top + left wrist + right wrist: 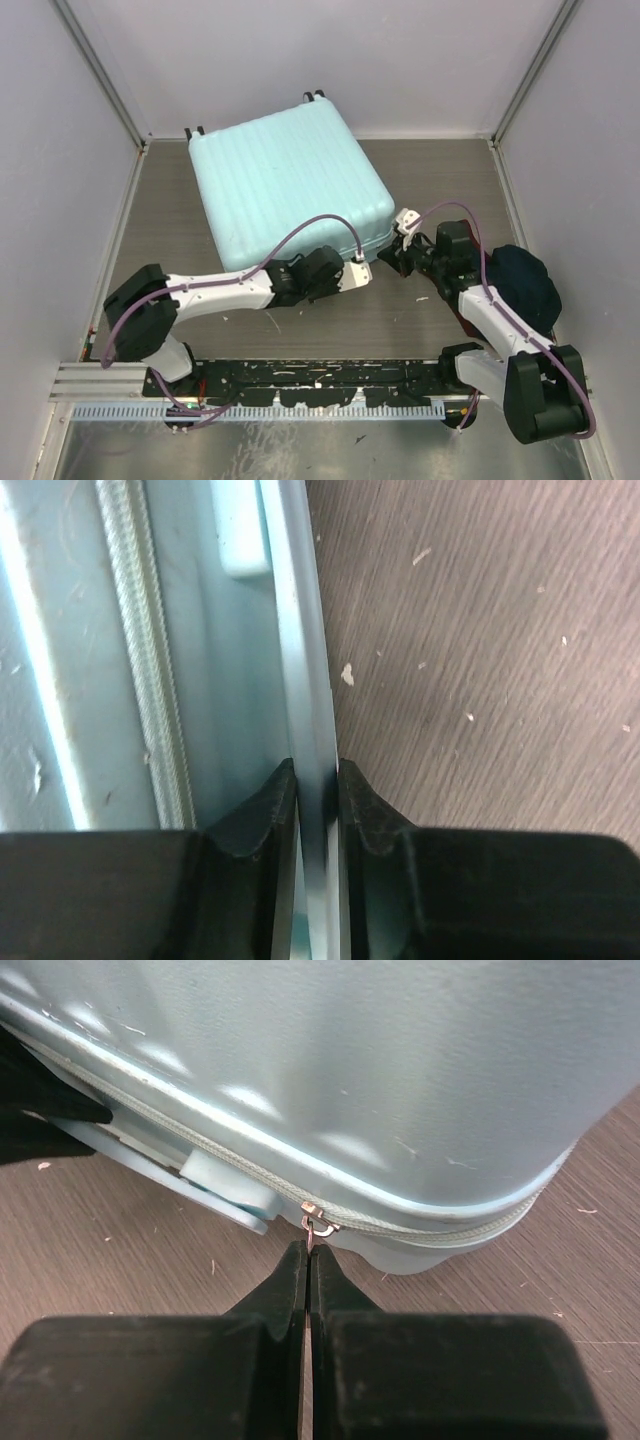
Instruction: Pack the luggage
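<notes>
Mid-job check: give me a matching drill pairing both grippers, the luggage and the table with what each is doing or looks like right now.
Things:
1. left gripper
2. right gripper
3. luggage
4. table

States:
A. dark wood grain
B. lying flat, wheels at the far edge
C. shut on the zipper pull
D. clamped on the luggage's side handle

Pairs: 1-D, 2-C, 3-B, 4-A

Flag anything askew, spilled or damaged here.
The luggage lies askew, turned against the edges of the table; pale flecks litter the wood. No damage or spill shows.
</notes>
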You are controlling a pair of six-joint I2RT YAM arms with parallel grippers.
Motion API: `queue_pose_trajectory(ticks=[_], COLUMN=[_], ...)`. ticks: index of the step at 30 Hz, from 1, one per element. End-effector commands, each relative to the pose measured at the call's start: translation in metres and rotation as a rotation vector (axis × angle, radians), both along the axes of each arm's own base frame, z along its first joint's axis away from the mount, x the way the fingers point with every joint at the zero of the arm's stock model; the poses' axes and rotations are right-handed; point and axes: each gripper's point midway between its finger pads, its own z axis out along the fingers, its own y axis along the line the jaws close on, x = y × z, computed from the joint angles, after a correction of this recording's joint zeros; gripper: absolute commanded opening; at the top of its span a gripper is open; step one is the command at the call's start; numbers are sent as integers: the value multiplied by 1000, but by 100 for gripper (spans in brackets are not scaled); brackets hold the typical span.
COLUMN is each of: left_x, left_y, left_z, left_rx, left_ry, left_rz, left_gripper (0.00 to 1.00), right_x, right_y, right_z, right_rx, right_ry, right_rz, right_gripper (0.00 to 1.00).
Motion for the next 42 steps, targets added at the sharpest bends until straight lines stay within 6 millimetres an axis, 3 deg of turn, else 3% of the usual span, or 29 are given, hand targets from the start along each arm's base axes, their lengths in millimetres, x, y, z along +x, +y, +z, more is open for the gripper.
queue_pose_trajectory(ticks=[1,9,10,13,17,21,28,35,38,42], left_x=[25,37,38,33,14,-13,-38,-73,-87,-95], left_y=[-30,-59,-60,-54,-32,-8,43,92,112,119], left_z=[-6,-7,-8,-14,-27,-38,-55,-67,-76,-73], left_rx=[-6,-23,-23,3,70,117,226,295,338,338], left_ry=[-70,-128,-127,-114,-93,-36,36,77,80,67], left_rz=[20,45,47,26,-85,-207,-319,-539,-637,-696], left_gripper=[21,42,41,21,0,0,0,0,0,0], right_x=[-1,0,1,2,0,-6,-23,-54,-57,-46], right_y=[9,7,7,4,-1,-10,-30,-39,-43,-46], right_z=[11,13,13,13,12,11,22,26,26,30], right_rx=[32,29,29,11,-39,-67,-108,-167,-188,-188], right_ry=[-18,-25,-26,-38,-69,-74,-92,-89,-98,-97], right_rz=[-7,-19,-26,-28,-9,-10,-7,46,46,30], right_gripper=[1,1,1,1,1,1,1,1,1,1])
